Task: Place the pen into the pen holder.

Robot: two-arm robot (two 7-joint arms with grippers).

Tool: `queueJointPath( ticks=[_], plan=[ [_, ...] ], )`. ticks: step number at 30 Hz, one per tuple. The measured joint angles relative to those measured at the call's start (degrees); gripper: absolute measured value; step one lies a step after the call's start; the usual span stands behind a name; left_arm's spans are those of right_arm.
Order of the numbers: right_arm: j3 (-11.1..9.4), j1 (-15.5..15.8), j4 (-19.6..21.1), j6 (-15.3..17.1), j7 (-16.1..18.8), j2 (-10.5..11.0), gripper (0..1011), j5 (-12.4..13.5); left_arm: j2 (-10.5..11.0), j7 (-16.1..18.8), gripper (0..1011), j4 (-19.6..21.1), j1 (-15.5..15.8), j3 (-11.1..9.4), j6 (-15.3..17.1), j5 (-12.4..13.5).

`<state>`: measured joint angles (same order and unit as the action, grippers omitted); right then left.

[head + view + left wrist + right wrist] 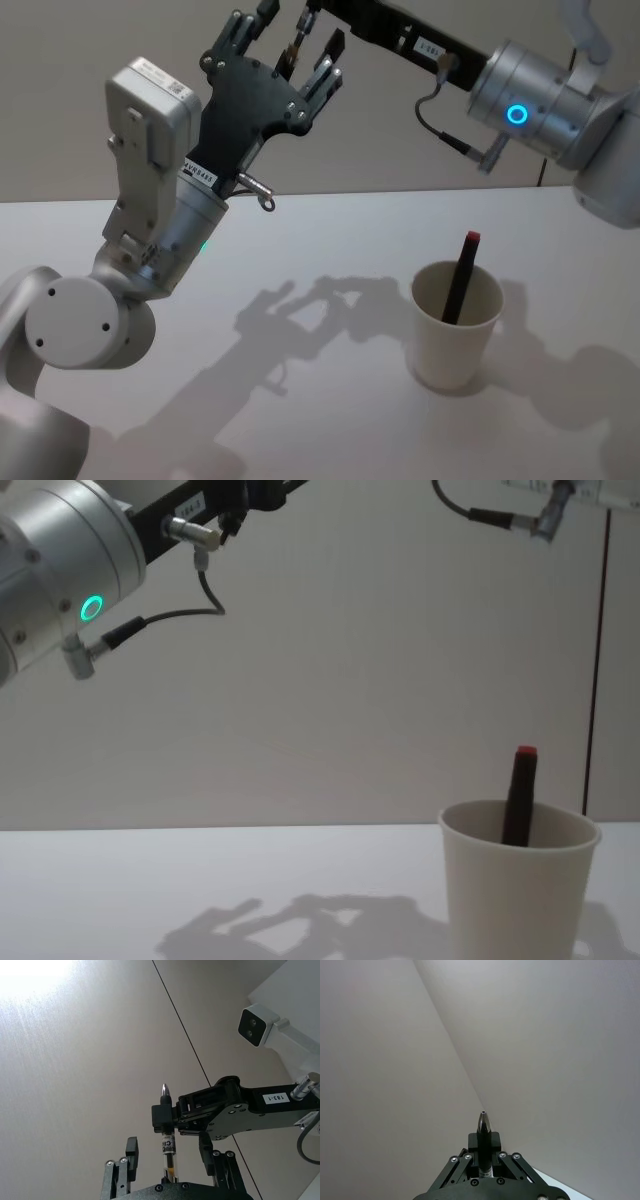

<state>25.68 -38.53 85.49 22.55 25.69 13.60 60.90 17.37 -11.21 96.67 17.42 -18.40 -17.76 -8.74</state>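
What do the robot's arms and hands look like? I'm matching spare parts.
Silver-grey rounded arm links; the left arm has a green light, the right arm a blue ring light and a looping grey cable. Both hands, left hand and right hand, are black linkages with white number labels.

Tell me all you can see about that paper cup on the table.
The paper cup is plain off-white with a rolled rim, narrowing toward its base, with no printing that shows. It stands upright on the white table, toward the robot's right. Inside, a dark pen with a red end leans against the wall, sticking up above the rim. No claw touches the cup.
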Motion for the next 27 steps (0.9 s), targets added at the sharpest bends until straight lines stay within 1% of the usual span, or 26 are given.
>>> queueJointPath(
  ticks=[3,4,5,7,9,11,19,22,27],
  plan=[
    [0.0,0.0,0.0,-0.01,0.0,0.01,118,0.0,-0.01,0.0,780,0.0,0.0,0.0,0.0,0.0],
    [0.0,0.0,0.0,-0.02,0.0,0.01,118,0.0,-0.01,0.0,824,0.0,0.0,0.0,0.0,0.0],
    [0.0,0.0,0.0,-0.03,0.01,0.01,118,0.0,0.0,0.0,842,0.0,0.0,0.0,0.0,0.0],
    [0.0,-0.08,-0.03,-0.11,0.15,0.0,118,0.0,-0.01,0.0,926,0.0,0.0,0.0,0.0,0.0],
    [0.0,-0.2,-0.12,-0.22,0.37,-0.03,118,-0.08,0.0,0.0,950,0.0,0.0,0.0,0.0,0.01],
    [-0.03,-0.56,-0.37,-0.46,0.81,-0.1,118,-0.38,0.0,0.0,1001,0.0,0.0,0.0,0.0,0.0],
    [-0.71,-2.38,-1.8,-2.46,2.19,-0.26,118,-2.48,-0.01,0.0,1001,0.0,0.0,0.0,0.0,0.01],
    [-1.07,-2.95,-2.17,-3.05,2.2,-0.23,118,-3.17,-0.01,0.0,1001,0.0,0.0,0.0,0.0,0.01],
    [-2.16,-3.9,-2.74,-4.11,1.8,0.5,118,-4.71,-0.01,0.0,1001,0.0,0.0,0.0,0.0,0.01]
  ],
)
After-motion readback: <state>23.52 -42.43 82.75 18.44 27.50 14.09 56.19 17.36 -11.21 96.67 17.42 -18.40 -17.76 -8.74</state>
